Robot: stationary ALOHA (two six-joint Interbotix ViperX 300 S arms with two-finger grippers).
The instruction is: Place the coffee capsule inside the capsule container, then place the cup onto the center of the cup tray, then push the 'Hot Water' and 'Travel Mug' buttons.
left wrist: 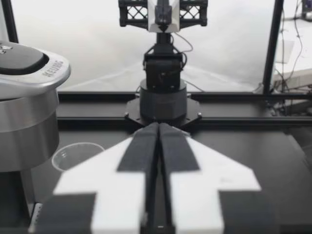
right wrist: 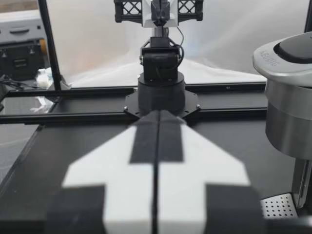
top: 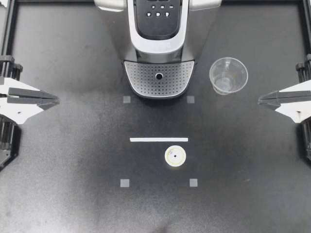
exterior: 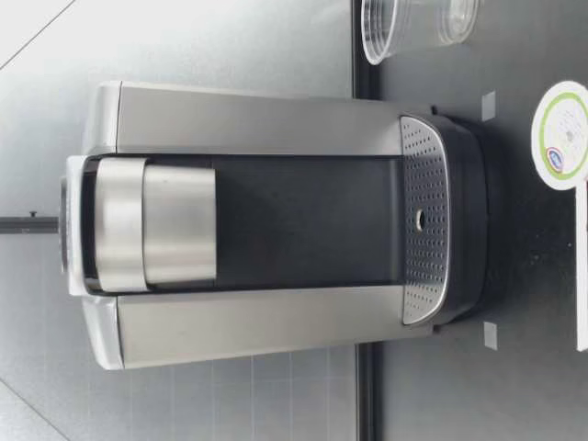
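Right now nothing is held: my left end effector (top: 56,101) and my right end effector (top: 260,100) each have their fingers pressed together, empty, well out to either side of the coffee machine (top: 158,48). The coffee capsule (top: 175,156) stands on the surface (top: 73,170) well in front of the coffee machine, just beyond a white tape strip (top: 159,139), foil lid up. I judge it light and fairly stiff in the wall, but the foil top would dent easily. The hold therefore belongs across the side wall under the rim, from above, with the fingers spread first. The clear plastic cup (top: 228,75) stands upright just beside the machine's cup tray (top: 146,77), on my right arm's side. It looks thin, featherweight and smooth: too hard a squeeze would buckle it, too soft and it slips. Pinching one wall at the rim, one finger inside, seems safest. The buttons (top: 158,12) sit on top of the machine
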